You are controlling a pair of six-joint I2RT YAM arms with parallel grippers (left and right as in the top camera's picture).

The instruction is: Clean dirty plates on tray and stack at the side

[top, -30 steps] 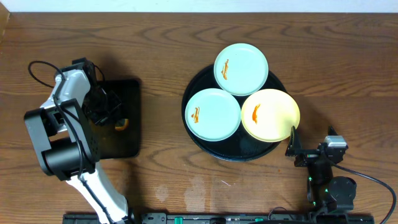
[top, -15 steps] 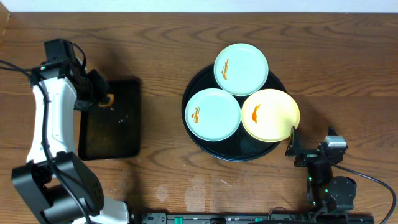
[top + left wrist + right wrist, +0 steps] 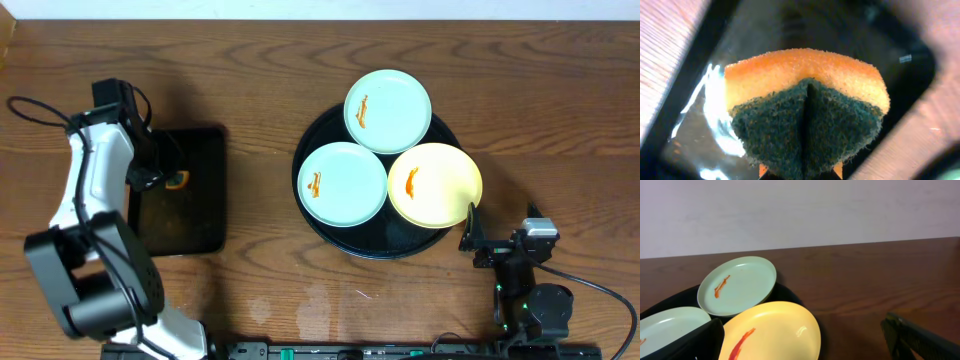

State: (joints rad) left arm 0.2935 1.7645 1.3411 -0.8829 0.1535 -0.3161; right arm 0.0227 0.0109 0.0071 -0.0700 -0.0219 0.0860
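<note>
Inspector: What has changed on the left since half a second ago?

Technician: Left gripper (image 3: 170, 180) has shifted slightly toward the near side of the rectangular tray (image 3: 200, 220), and its arm has swung round. Jaws are clenched on the sponge (image 3: 805, 100): orange layer on top, dark green scouring layer creased where it is pinched. The sponge is over that tray's glossy black floor; contact with it cannot be determined.

Inspector: Centre of the table (image 3: 260, 80)?

Technician: No change. The round tray (image 3: 375, 242) carries all three plates. One blue plate (image 3: 388, 110) sits at the far edge, the second blue plate (image 3: 342, 183) at the near left, the yellow plate (image 3: 434, 184) at the near right, overhanging the rim. Each shows an orange smear.

Inspector: Right side?

Technician: Right gripper (image 3: 478, 240) is in the same place, just beside the yellow plate's near-right edge. Jaws are spread wide and grasp nothing.
</note>
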